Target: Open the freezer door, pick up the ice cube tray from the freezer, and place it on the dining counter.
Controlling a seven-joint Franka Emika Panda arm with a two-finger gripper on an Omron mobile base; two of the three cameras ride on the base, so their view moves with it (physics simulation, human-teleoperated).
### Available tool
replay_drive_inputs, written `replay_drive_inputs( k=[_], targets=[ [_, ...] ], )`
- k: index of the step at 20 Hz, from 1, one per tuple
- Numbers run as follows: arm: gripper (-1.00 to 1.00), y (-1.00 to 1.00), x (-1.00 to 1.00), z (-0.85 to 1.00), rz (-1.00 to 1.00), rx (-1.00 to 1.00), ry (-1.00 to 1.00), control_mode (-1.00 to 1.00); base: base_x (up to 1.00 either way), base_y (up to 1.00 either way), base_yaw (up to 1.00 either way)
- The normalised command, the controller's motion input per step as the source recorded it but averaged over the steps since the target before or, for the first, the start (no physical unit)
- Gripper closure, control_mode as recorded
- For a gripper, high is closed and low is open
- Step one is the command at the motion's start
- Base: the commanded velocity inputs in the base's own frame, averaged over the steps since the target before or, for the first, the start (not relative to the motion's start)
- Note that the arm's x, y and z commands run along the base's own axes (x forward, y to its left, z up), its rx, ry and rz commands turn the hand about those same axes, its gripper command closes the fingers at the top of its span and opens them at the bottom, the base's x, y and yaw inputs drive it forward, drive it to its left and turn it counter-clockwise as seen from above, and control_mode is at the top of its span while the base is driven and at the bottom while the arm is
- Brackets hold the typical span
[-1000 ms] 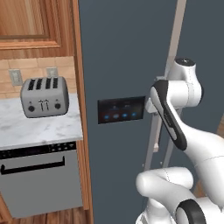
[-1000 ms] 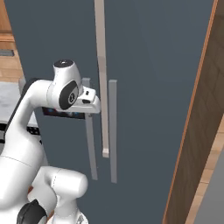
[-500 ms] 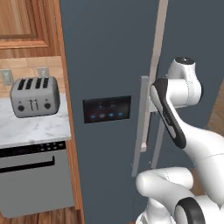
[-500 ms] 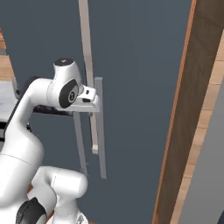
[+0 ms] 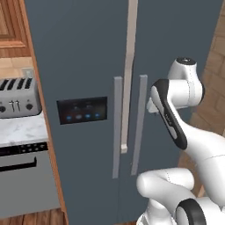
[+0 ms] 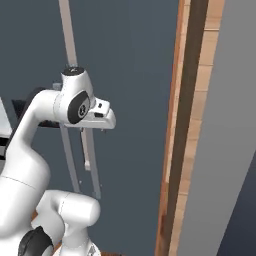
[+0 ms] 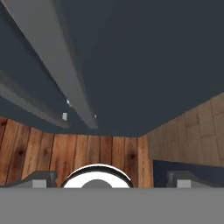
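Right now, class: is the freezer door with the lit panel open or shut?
Shut. The freezer door lies flush with the plain door beside it, its handle untouched; no interior shows.

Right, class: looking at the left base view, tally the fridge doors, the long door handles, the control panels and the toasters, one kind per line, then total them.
Fridge doors: 2
Long door handles: 2
Control panels: 1
Toasters: 1
Total: 6
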Motion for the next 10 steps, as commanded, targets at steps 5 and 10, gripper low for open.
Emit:
replay_drive_inputs(
  k=[5,10],
  targets=[
    [-1.00,0.00,0.00,0.00,0.00,0.00,0.00,1.00,0.08,-0.63,0.00],
    [-1.00,0.00,0.00,0.00,0.00,0.00,0.00,1.00,0.20,-0.41,0.00]
  ],
)
